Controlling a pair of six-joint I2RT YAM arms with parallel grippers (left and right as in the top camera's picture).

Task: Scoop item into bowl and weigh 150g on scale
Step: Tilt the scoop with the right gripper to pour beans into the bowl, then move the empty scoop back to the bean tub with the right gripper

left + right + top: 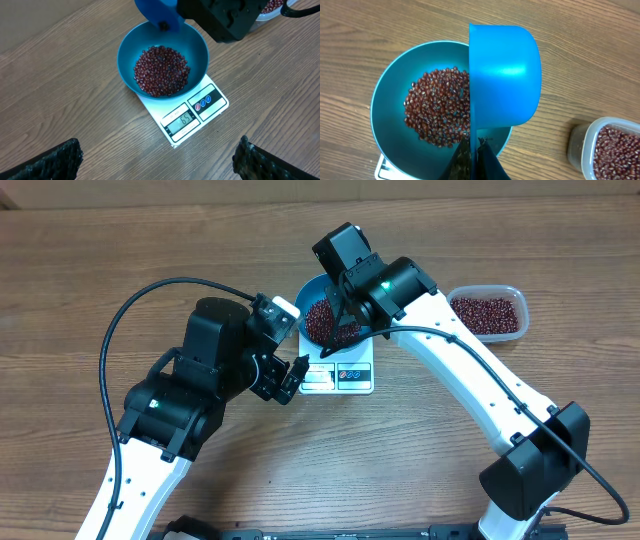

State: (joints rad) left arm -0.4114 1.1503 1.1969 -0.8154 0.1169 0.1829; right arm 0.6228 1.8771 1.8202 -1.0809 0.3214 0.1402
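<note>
Brown wood-grain table top (100, 260): looks matt, fine streaked grain. Round deep blue plastic bowl (390, 95): smooth inside, soft sheen. Small blue plastic handled scoop (505, 75): smooth, satin. Small dark red-brown beans (161, 70): slightly glossy skins. Flat white plastic scale (157, 112): smooth. Clear rounded plastic tub (580, 145): translucent, glossy.

**Counter** (120, 250): light brown wood-grain surface with the grain running across it. It fills the background in all three views.

**Tub** (576, 150): clear plastic, rounded-rectangular, without a lid. It stands upright on the counter, at the far right in the overhead view. The walls are translucent and the rim is rounded.

**Scoop** (505, 75): bright blue, smooth plastic with a deep rounded cup. It is raised off the counter and tipped on its side, mouth turned sideways, well apart from the tub. The handle is mostly hidden.
</note>
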